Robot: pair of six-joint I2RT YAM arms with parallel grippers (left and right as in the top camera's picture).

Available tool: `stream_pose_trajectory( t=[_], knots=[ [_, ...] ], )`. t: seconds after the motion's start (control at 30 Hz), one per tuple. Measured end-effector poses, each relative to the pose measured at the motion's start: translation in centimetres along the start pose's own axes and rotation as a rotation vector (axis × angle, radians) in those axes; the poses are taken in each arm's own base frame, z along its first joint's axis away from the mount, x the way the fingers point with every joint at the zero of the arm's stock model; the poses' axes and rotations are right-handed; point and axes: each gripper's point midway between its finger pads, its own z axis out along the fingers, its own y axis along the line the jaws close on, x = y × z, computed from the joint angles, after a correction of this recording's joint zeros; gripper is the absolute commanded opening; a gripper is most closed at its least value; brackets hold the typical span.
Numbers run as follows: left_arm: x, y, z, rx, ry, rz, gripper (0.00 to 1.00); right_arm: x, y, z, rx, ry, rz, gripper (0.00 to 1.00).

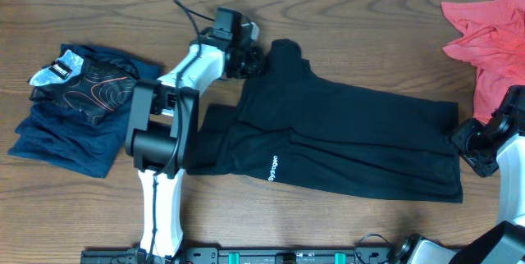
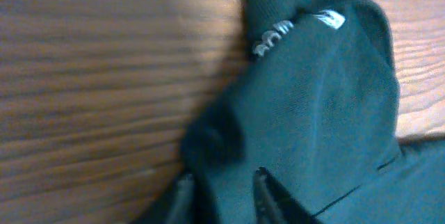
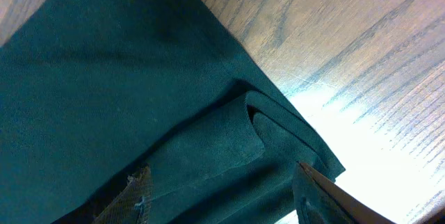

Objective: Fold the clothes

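The clothes, a black T-shirt (image 1: pixel 353 133), lie folded lengthwise across the middle of the table, with small white lettering (image 1: pixel 273 168) near the front edge. My left gripper (image 1: pixel 248 57) is at the shirt's far left end by the collar. In the left wrist view its fingers (image 2: pixel 261 182) stand close together still closing on the dark fabric (image 2: pixel 327 113). My right gripper (image 1: pixel 463 143) is at the shirt's right edge. In the right wrist view it (image 3: pixel 222 182) stands open, its fingers straddling the layered corner of the shirt (image 3: pixel 104 78).
A pile of a navy-blue garment (image 1: pixel 57 137) topped by a black one with red contour lines (image 1: pixel 94 88) lies at the left. A coral-red garment (image 1: pixel 492 34) sits at the far right corner. Bare wooden table (image 1: pixel 369 34) lies behind the shirt.
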Motion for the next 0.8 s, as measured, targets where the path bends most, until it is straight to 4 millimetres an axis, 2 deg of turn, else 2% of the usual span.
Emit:
stream_pose_trajectory(
  t=[0.1, 0.2, 0.37, 0.47, 0.63, 0.8],
  knots=[
    [0.3, -0.2, 0.4, -0.010, 0.007, -0.004, 0.06, 0.0, 0.1, 0.0, -0.004, 0.000, 0.000, 0.61],
    [-0.2, 0.9, 0.0, -0.040, -0.010, -0.038, 0.06, -0.3, 0.3, 0.0, -0.016, -0.012, -0.001, 0.57],
    [-1.5, 3.2, -2.2, -0.089, -0.052, -0.110, 0.06, -2.3, 1.4, -0.1, -0.056, -0.094, -0.023, 0.55],
    [-2.4, 3.4, -4.2, -0.101, -0.085, -0.134, 0.06, -3.4, 2.4, 0.2, -0.078, -0.134, -0.050, 0.57],
    [-3.0, 2.2, -6.8, -0.104, -0.111, -0.136, 0.06, -6.1, 5.2, 2.8, -0.156, -0.188, -0.109, 0.63],
    [-1.4, 2.4, -7.0, -0.129, -0.055, -0.170, 0.06, -8.5, 9.1, 5.9, -0.267, -0.250, -0.186, 0.63]
  ],
)
